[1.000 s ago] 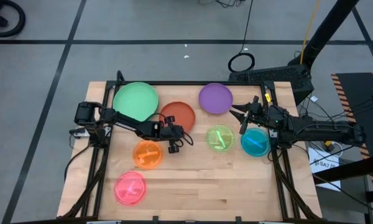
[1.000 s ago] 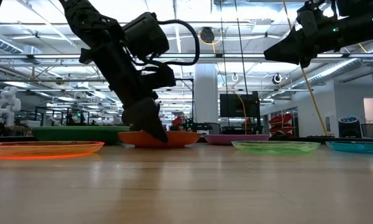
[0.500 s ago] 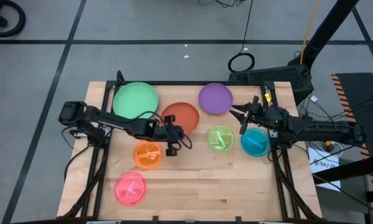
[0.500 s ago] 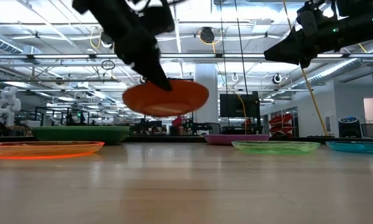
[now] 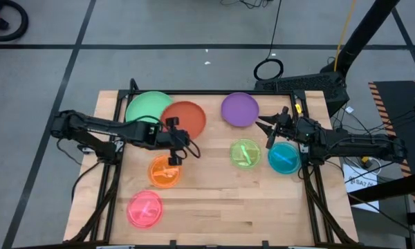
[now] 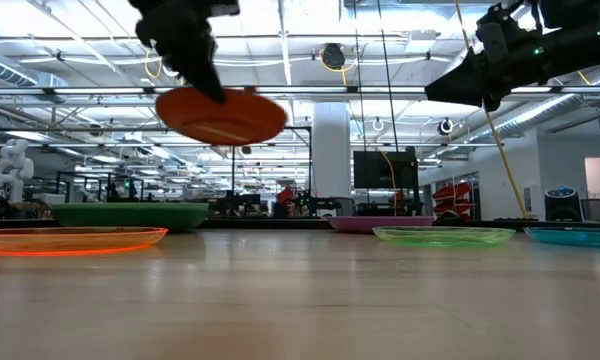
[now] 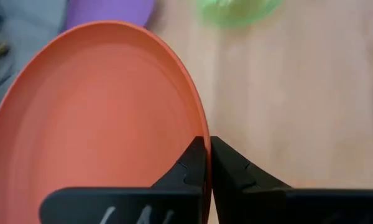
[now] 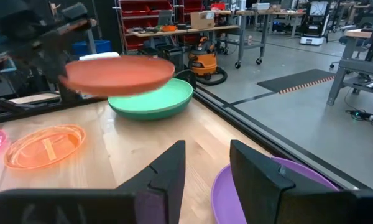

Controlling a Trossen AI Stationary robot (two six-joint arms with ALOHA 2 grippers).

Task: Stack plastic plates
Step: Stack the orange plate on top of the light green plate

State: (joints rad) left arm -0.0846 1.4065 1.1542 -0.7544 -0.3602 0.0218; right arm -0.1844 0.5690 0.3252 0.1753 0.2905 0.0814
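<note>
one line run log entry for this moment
left gripper: shut on red-orange plate, lifted, overlapping light green plate from above | right gripper: open, empty, above table's right side

One plate (image 5: 187, 116) hangs above the counter (image 5: 214, 200), overlapping another plate (image 5: 146, 111) at the rear left. Five more plates lie apart on the counter.

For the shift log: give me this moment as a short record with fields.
held plate: red-orange plate, pinched at its rim by the left end effector, lifted clear of the table
position: partly over the light green plate
right end effector: open, empty, raised between the purple plate and the teal plate
flat on table: orange plate, pink plate, lime plate
stacked: none yet
</note>
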